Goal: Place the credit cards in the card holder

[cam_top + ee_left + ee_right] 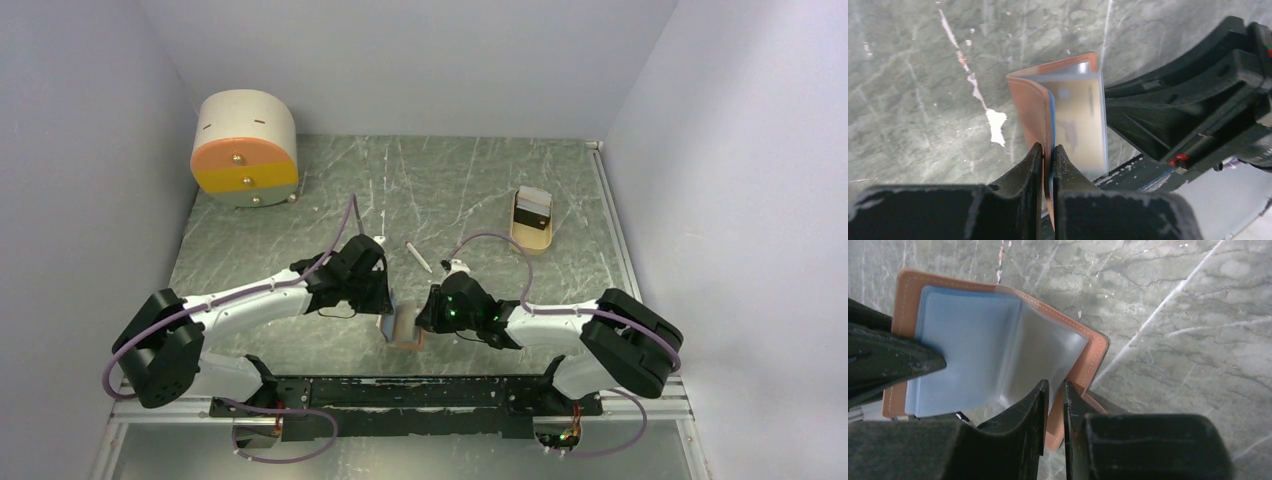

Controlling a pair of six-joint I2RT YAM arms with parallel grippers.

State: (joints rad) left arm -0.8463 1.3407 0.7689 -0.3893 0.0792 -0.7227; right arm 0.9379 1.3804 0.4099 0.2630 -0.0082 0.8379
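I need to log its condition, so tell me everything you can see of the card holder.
The card holder is a tan, leather-looking folding cover with stitched edges and bluish clear plastic sleeves inside. It is held open over the table, towards its near edge. The left gripper has its jaws shut on one flap, the right gripper on the other. Whether it holds a card is unclear.
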